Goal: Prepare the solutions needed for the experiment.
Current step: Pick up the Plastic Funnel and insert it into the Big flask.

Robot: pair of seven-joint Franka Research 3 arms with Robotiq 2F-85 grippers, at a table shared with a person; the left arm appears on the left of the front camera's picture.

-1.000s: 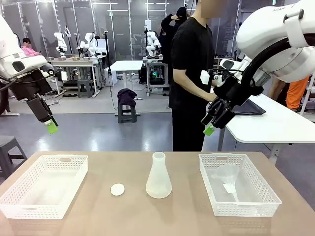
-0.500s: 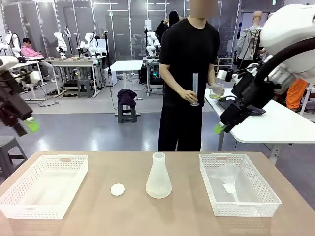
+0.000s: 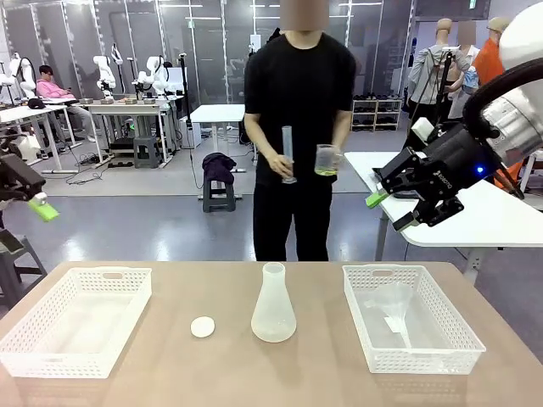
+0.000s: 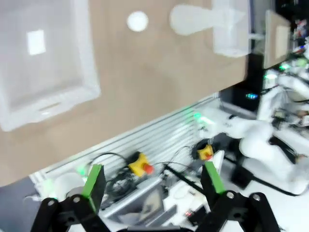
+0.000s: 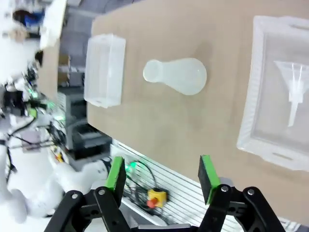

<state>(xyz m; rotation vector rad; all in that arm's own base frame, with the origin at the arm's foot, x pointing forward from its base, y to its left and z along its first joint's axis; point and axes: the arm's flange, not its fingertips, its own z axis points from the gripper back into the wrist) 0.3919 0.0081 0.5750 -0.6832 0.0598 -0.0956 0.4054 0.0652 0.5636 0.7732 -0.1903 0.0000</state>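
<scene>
The solutions are a shallow layer of pale yellow liquid in a clear beaker, held in one hand by the person standing at the far side of the table. The person's other hand holds a tall clear measuring cylinder. A frosted conical flask stands upright at the table's middle. My left gripper hangs open and empty at the far left, off the table. My right gripper is open and empty, high above the right side.
An empty white basket sits on the left. The white basket on the right holds a clear funnel. A small white disc lies left of the flask.
The person has stepped left to the middle of the far side, carrying cylinder and beaker. My left gripper has drawn back to the far left edge. My right gripper has swung right.
</scene>
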